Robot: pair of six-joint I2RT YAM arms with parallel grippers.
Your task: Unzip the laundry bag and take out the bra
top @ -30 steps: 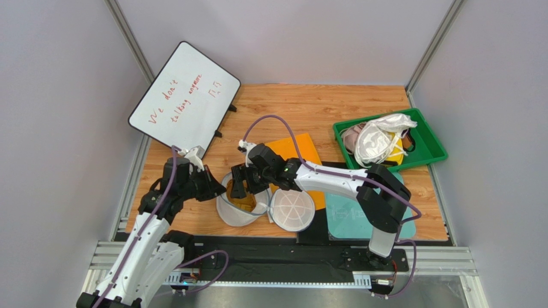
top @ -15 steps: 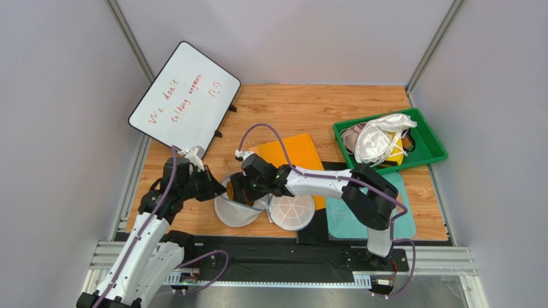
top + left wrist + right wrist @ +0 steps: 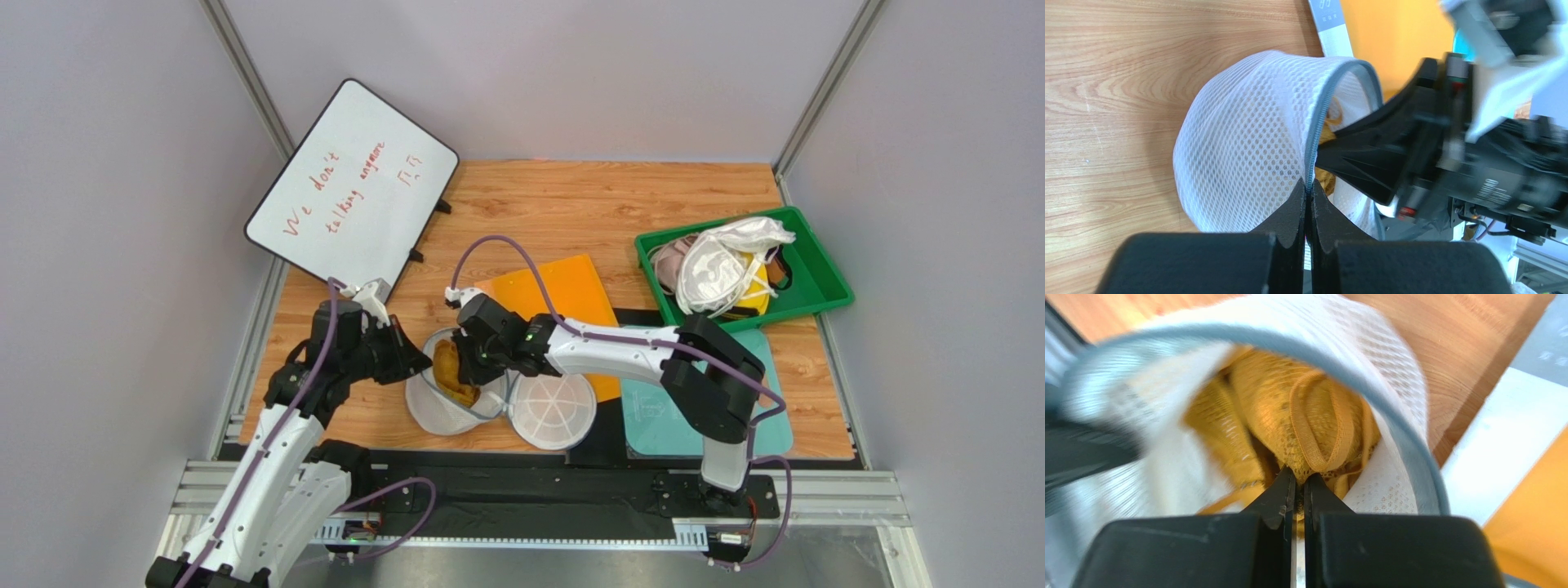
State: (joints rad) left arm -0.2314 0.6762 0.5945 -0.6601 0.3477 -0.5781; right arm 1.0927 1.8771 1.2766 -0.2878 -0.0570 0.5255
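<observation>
1. Two changes showed against a second earlier: the right hand (image 3: 464, 358), then spread wide over the bag's mouth, had dropped in and closed, and its arm had swung a little leftward.
2. Half a second back the mouth was mostly hidden by that hand; more ochre fabric now showed at the opening.
3. Left hand (image 3: 1308, 191) had not shifted: its fingers stayed pinched tight on the grey zipper rim (image 3: 1321, 116) of the laundry bag (image 3: 432, 410), holding the mouth up.
4. In the right wrist view the right hand (image 3: 1298, 481) was clamped on a fold of the bra (image 3: 1309, 422), with no gap visible between the fingers.
5. Mustard-brown and finely meshed, with a flat elastic strap looped across it, the bra (image 3: 450, 368) was crumpled and lay still inside the bag, just within the rim.
6. White honeycomb mesh formed the bag's wall (image 3: 1241, 147), which bulged sideways; its round lid (image 3: 553, 410) lay flat and open just beside it to the right.
7. Bag and lid sat near the front edge of the surface (image 3: 589, 202), close to the black rail.
8. Around them stood a whiteboard (image 3: 350, 184) at the back left, an orange sheet (image 3: 567, 294) behind the arm, a teal mat (image 3: 656, 417) to the right and a green tray (image 3: 819, 292) of garments at the far right; bare wood lay open along the back.
</observation>
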